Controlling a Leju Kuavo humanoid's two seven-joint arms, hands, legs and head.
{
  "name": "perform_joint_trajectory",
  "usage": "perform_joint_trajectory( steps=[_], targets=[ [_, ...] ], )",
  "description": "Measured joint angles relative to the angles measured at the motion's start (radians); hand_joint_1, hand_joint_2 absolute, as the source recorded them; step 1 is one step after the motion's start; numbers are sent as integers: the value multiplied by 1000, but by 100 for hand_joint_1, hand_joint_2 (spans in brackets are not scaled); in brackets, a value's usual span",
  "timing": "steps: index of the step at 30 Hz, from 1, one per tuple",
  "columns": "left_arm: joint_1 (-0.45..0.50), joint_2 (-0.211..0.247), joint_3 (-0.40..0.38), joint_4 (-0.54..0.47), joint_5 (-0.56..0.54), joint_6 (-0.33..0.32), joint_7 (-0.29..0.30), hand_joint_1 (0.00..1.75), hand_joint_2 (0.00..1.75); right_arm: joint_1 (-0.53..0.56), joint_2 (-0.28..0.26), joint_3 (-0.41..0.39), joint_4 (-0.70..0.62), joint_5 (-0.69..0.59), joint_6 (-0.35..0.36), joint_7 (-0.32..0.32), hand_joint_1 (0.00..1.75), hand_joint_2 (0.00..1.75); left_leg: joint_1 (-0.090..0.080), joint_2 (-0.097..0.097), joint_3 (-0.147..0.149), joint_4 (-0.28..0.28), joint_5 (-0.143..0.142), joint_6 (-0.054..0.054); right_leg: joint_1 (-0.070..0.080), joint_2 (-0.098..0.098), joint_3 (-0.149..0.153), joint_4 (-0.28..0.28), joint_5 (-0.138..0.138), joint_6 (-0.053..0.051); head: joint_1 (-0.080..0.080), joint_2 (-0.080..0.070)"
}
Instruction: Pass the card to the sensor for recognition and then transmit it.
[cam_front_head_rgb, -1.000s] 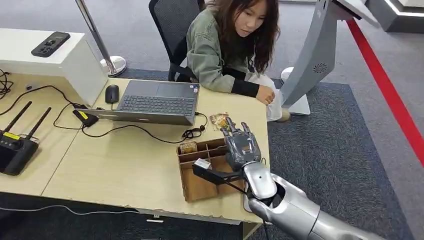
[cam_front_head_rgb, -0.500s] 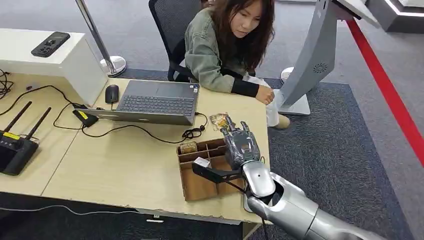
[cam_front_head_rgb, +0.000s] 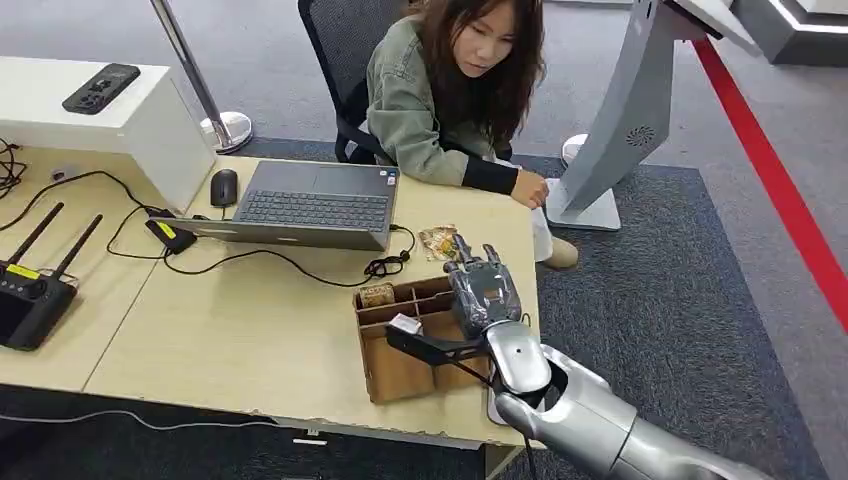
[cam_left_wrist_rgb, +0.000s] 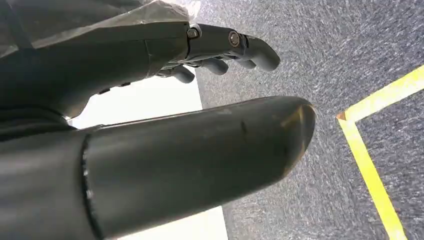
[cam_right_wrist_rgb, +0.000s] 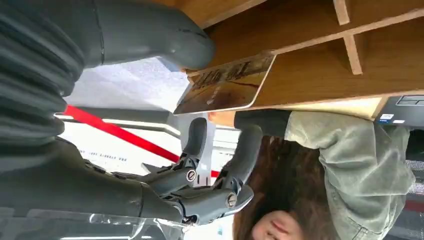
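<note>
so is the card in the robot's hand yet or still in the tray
Still in the tray: the card stands at the wooden organizer's edge, the right hand's thumb touching it, fingers apart.

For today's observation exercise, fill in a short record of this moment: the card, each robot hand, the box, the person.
card: standing in the wooden box, at the right hand's thumb
right hand: over the box, fingers apart, card not gripped
left hand: hanging over carpet, holding nothing
wooden box: divided compartments, on the table's near right part
person: seated behind the laptop
</note>
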Motion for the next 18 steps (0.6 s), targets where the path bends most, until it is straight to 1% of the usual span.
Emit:
perform_joint_trajectory(
  steps=[1,2,7,8,10,14,18],
  targets=[
    [0,0,0,0,0,0,0,0,0,0,0,0,1,0,0,0,98,175,0,0,0,0,0,0,0,0,0,0,0,0,0,0],
    [0,0,0,0,1,0,0,0,0,0,0,0,1,0,0,0,103,175,0,0,0,0,0,0,0,0,0,0,0,0,0,0],
    [0,0,0,0,6,3,0,0,0,0,0,0,3,-3,0,0,112,175,0,0,0,0,0,0,0,0,0,0,0,0,0,0],
    [0,0,0,0,6,3,0,0,0,0,0,0,3,-3,0,0,120,175,0,0,0,0,0,0,0,0,0,0,0,0,0,0],
    [0,0,1,0,6,4,0,0,0,0,0,0,6,-3,0,0,122,175,0,0,0,0,0,0,0,0,0,0,0,0,0,0],
    [0,0,2,0,9,6,-3,0,0,-1,0,0,7,-6,0,0,133,175,0,0,0,0,0,0,0,0,0,0,0,0,0,0],
    [0,0,2,0,10,16,-6,0,0,-2,0,-1,7,-6,-6,0,136,175,0,0,0,0,0,0,0,0,0,0,0,0,0,0]
  ],
)
